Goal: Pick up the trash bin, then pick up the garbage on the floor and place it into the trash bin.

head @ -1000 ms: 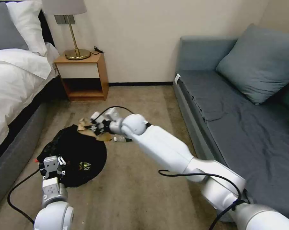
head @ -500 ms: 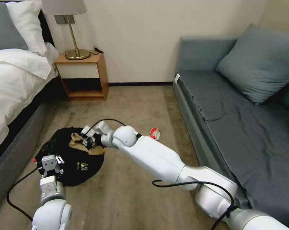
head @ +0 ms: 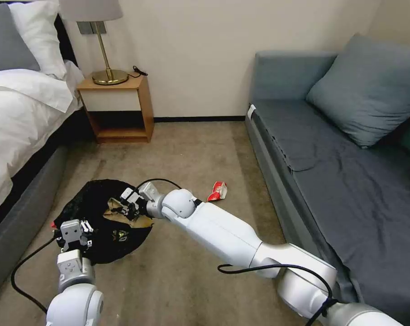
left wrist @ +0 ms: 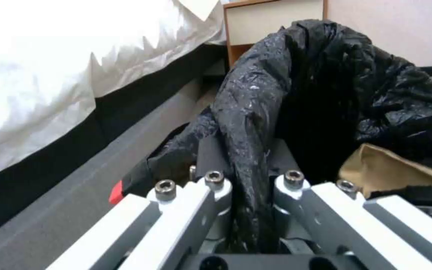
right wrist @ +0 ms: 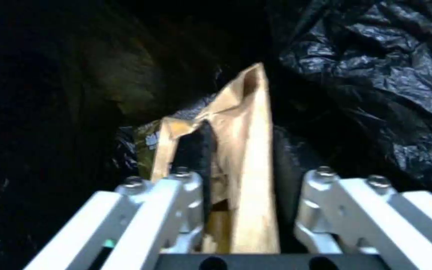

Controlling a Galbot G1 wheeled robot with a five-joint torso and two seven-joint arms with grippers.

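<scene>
Here, my right claw (head: 129, 206) releases the crumpled brown paper bag (right wrist: 241, 157) over the trash bin (head: 101, 222) on the floor (head: 191, 149); my left claw (head: 73, 232) clamps its near rim.

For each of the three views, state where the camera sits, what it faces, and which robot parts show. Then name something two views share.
Head view: high, facing down at the floor; both arms.
Left wrist view: looks past the left gripper, clamped on the trash bin liner.
Right wrist view: looks into the bin, right gripper around the brown paper bag.
Shared: bag and liner.
</scene>
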